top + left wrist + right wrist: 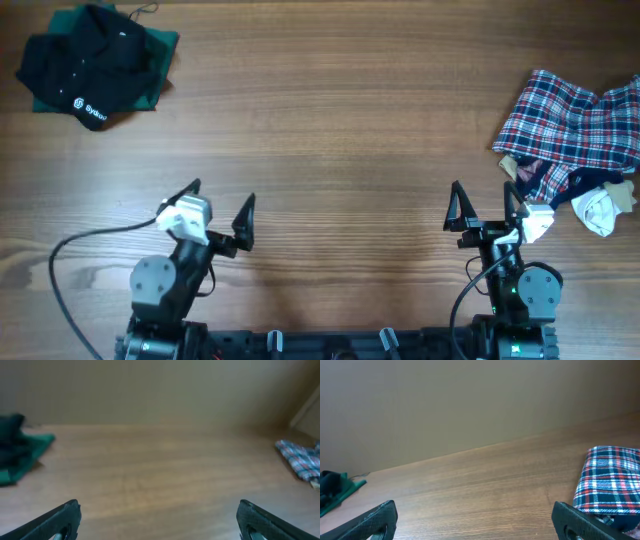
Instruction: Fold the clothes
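A crumpled plaid shirt (575, 125) lies in a heap at the far right of the table, with a white garment (597, 210) and dark cloth at its near edge. It also shows in the right wrist view (607, 480) and in the left wrist view (300, 457). A black shirt (90, 60) lies folded on a green garment (150, 65) at the far left corner. My left gripper (218, 205) is open and empty near the front edge. My right gripper (484, 205) is open and empty, just left of the plaid heap.
The wooden table (330, 130) runs between the two clothes piles. A black cable (85, 245) loops out left of the left arm's base. A plain wall rises behind the table's far edge.
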Motion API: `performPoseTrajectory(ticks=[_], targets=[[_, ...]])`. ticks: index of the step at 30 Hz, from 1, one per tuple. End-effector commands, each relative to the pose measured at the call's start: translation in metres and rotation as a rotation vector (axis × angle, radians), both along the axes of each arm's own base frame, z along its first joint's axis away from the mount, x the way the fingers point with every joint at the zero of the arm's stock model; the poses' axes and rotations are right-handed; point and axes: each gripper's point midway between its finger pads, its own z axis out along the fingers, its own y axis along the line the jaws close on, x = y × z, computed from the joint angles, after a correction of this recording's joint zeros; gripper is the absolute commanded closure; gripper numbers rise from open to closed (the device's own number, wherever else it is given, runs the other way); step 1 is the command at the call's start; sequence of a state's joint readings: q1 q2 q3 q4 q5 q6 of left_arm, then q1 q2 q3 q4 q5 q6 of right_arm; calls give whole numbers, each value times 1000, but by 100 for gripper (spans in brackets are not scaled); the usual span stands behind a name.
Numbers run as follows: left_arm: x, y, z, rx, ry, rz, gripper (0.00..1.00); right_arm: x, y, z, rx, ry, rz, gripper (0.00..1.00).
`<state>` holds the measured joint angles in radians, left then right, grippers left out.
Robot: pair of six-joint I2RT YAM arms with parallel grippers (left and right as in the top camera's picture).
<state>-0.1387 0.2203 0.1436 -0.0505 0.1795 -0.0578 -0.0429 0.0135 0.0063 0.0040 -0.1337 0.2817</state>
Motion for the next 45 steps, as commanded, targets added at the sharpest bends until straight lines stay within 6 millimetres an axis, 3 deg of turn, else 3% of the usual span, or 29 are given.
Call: performPoseTrajectory(ticks=[1,11,26,33,38,45], targets=[[-2,12,12,-6,-69,51,0,0,-2,3,-17,-14,-10,0],[-8,19,28,-14,-149,65,0,0,-2,2,-17,-13,-10,0],[-7,20,27,-24,-266,74,0,0,-2,2,-18,-13,-10,0],[-3,27,8,-15,-187,109,0,0,-2,2,-18,-13,-10,0],[-3,30,-20,-4,-70,124,0,0,-2,3,-18,-14,-10,0],[-3,30,-20,-4,-70,124,0,0,-2,2,-18,-13,-10,0]])
